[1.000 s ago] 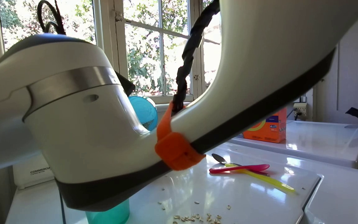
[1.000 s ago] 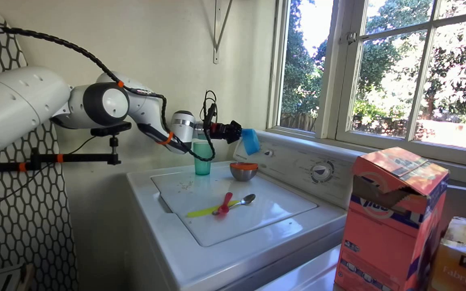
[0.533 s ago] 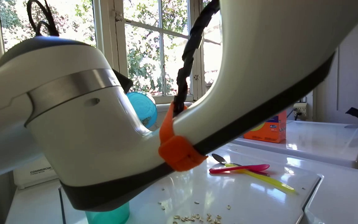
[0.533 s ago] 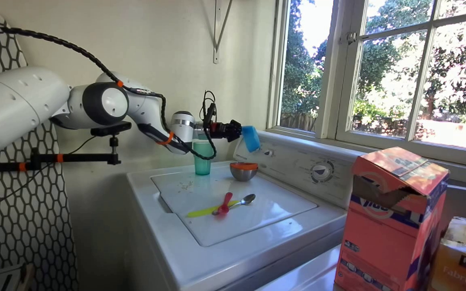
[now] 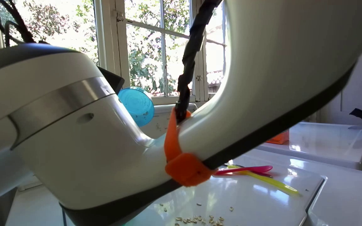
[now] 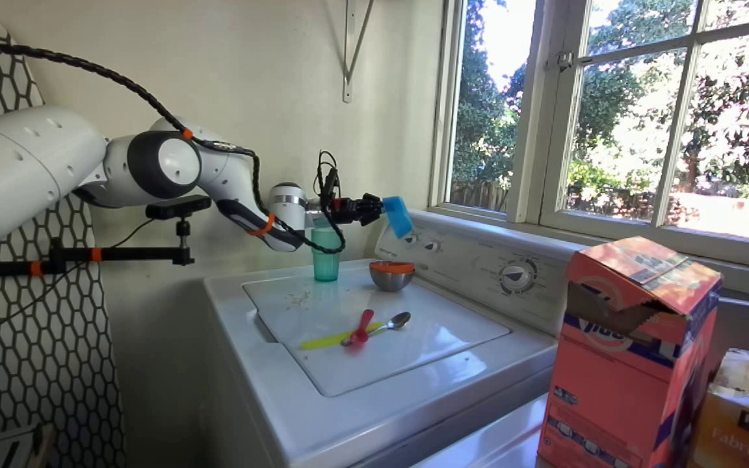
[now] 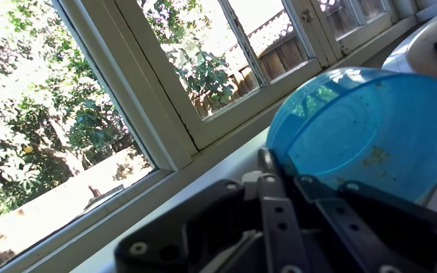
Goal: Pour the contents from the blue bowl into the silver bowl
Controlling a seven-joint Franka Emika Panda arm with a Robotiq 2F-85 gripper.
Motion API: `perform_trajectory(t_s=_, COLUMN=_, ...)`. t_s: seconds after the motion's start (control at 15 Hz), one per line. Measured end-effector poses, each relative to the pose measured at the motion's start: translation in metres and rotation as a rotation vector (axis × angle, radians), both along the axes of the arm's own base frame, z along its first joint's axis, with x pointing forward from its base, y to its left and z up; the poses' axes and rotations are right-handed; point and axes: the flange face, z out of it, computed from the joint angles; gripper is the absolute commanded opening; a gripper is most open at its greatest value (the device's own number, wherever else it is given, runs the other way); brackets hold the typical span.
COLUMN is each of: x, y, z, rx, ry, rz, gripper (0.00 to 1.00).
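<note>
Tipped blue bowl (image 7: 336, 129) held in the air above the washing machine (image 6: 374, 374)

The jaws are closed firmly on the rim of the blue bowl, which hangs from them tilted far over. Its mouth is turned sideways, so that the inside shows in the wrist view and in an exterior view. A few small patches of pale bits (image 7: 376, 156) cling to the blue wall.

The silver bowl (image 6: 392, 281) sits upright on the washing machine, near the control panel (image 6: 472, 268), with orange showing inside its rim. It is lower than the blue bowl; whether one is straight above the other cannot be told, and the inside bottom of the silver bowl is hidden.

A teal cup (image 6: 326, 260) stands upright near the silver bowl, the two apart. A loose scatter of pale flakes (image 5: 200, 217) lies on top of the machine. A pink spoon (image 6: 364, 323) rests across a yellow utensil (image 6: 322, 341) and a metal spoon (image 6: 400, 320). In the foreground of an exterior view stands a torn cardboard box (image 6: 615, 396), with a second box (image 6: 738, 422) beside it, partly out of view.
</note>
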Motion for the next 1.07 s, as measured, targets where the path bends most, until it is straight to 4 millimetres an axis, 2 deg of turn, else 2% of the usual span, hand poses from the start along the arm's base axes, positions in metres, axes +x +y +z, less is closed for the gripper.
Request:
perform_trajectory(t_s=0.47, x=-0.009, y=-0.003, z=0.001, rx=-0.03, ry=-0.012, rz=-0.092, gripper=0.01)
perform_trajectory(t_s=0.8, x=-0.011, y=-0.029, z=0.008, rx=0.037, ry=-0.091, rz=-0.243, gripper=0.01)
perform_trajectory(t_s=1.07, x=-0.01, y=-0.048, z=0.015, rx=0.176, ry=-0.193, rz=-0.307, gripper=0.01)
